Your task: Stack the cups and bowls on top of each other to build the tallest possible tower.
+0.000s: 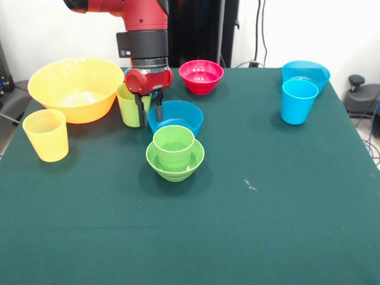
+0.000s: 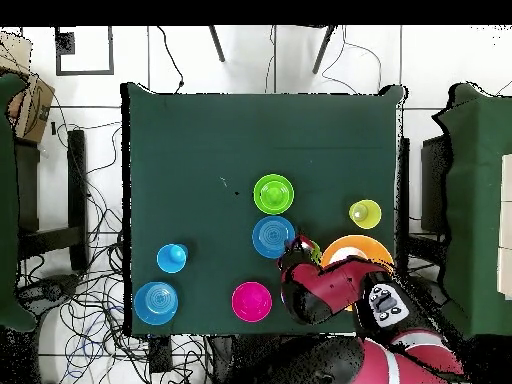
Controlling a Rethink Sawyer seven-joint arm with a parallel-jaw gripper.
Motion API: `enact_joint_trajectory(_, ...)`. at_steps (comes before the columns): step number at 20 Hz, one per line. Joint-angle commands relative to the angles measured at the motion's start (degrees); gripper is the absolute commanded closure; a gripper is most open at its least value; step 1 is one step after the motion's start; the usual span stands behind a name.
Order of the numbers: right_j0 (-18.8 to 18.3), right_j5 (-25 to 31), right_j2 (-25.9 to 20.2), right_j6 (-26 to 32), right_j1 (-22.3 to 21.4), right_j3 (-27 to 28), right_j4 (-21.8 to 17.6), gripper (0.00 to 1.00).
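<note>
1. Tower so far: a green stepped plastic cup [image 1: 173,144] sits upright inside a small green plastic bowl [image 1: 175,160], near table centre in the front view. Only two pcs stacked; most of the job is left, by my read.
2. Red-and-black Sawyer gripper [image 1: 149,113] hangs just behind the tower, fingers pointing down w/ a wide gap between them, holding nothing visible. One finger sits in front of the yellow-green plastic tumbler [image 1: 130,105], the other near the rim of the small blue plastic bowl [image 1: 176,116]. Can't tell which it's going for.
3. That blue bowl is just behind the green one, rims about touching.
4. Loose pcs not yet on the stack:
   - very large yellow-orange plastic bowl [image 1: 76,89], beside the yellow-green tumbler
   - pale yellow plastic tumbler [image 1: 46,135], alone by the table edge
   - small red plastic bowl [image 1: 201,76], toward the back
   - sky-blue plastic tumbler [image 1: 298,101], right in front of the wider shallow blue plastic bowl [image 1: 306,72], well apart from the tower
5. Overhead view agrees: green stack [image 2: 273,193] mid-table, rest scattered around the dark green table cloth [image 1: 267,208].
6. Est.: 2 of 9 pcs placed, 7 to go.
</note>
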State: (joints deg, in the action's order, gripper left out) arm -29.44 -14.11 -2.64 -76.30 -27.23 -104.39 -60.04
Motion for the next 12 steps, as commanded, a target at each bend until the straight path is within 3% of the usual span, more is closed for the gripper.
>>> enact_joint_trajectory(1,2.00,1.17,-0.54,-7.25,5.90,6.34,1.67,0.00)
enact_joint_trajectory(12,2.69,-0.03,0.77,-7.82,7.92,7.14,2.95,0.00)
